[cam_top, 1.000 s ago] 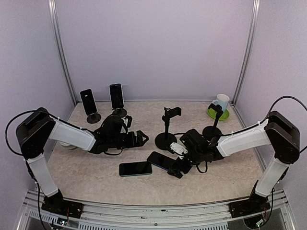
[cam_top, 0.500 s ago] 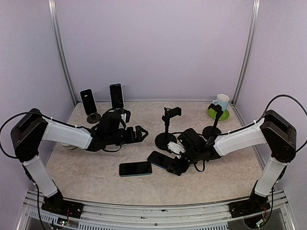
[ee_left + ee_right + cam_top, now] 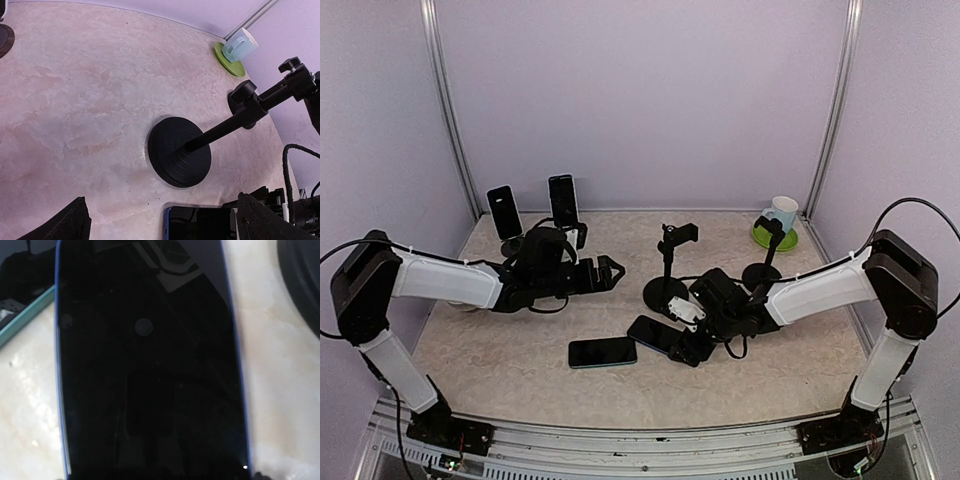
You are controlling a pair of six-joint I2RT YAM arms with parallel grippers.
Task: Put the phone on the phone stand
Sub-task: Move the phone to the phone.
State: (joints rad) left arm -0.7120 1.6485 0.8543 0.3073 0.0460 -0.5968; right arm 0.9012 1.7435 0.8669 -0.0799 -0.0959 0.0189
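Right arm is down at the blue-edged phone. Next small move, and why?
Probably open the right gripper again at the end of the blue-edged phone. The phone fills the right wrist view, lying flat on the table, so the gripper is right at it; the empty stand is just beyond. Finger positions aren't visible.

The centre stand (image 3: 665,293) bars the middle of the table (image 3: 490,370), with a second stand (image 3: 761,270) near on its right. A blue phone (image 3: 648,331) and a teal phone (image 3: 602,351) lie just in front. Open marble runs along the near edge and across the back, between the propped phones (image 3: 504,212) at left and the mug (image 3: 781,212) at right.
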